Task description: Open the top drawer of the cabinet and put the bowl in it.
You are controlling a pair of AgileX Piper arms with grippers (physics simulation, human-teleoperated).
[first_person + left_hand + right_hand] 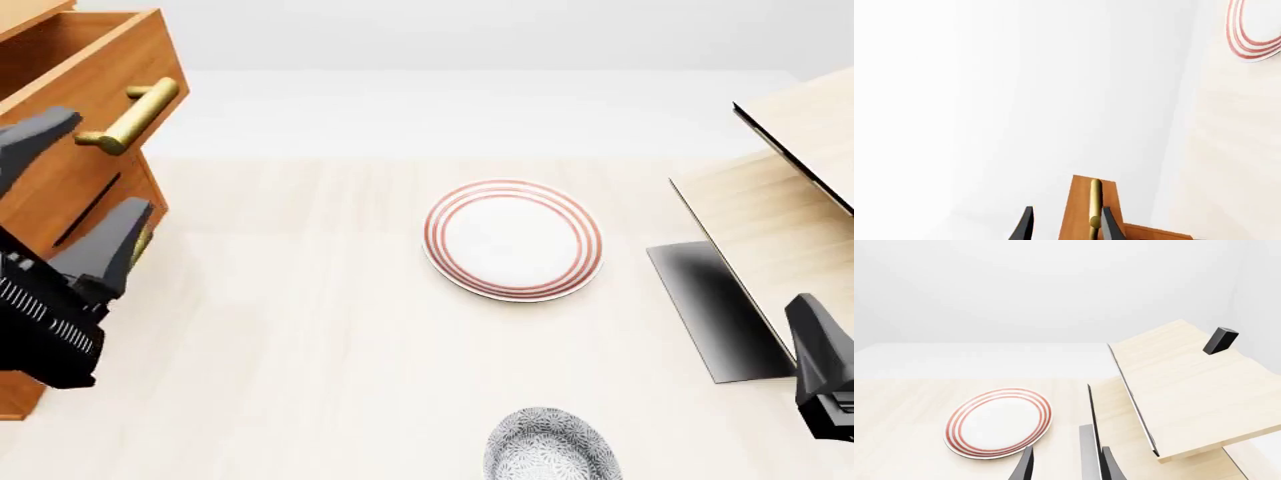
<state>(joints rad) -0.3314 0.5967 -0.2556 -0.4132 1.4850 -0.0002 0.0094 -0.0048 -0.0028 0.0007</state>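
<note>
The orange-brown cabinet (54,200) stands at the table's left edge. Its top drawer (94,60) is pulled out, and its brass handle (134,113) points toward the table. My left gripper (96,175) is open just in front of the handle. In the left wrist view, the handle (1095,200) lies close to one finger (1109,225) without being clamped. The speckled bowl (551,448) sits on the table at the near edge, partly cut off. My right gripper (1066,467) is open and empty, low at the right (817,350), well to the right of the bowl.
A white plate with red rings (511,238) lies in the middle of the table, and it also shows in the right wrist view (997,421). A pale light-wood structure (787,190) with slanted panels stands at the right, over a dark grey base (707,300).
</note>
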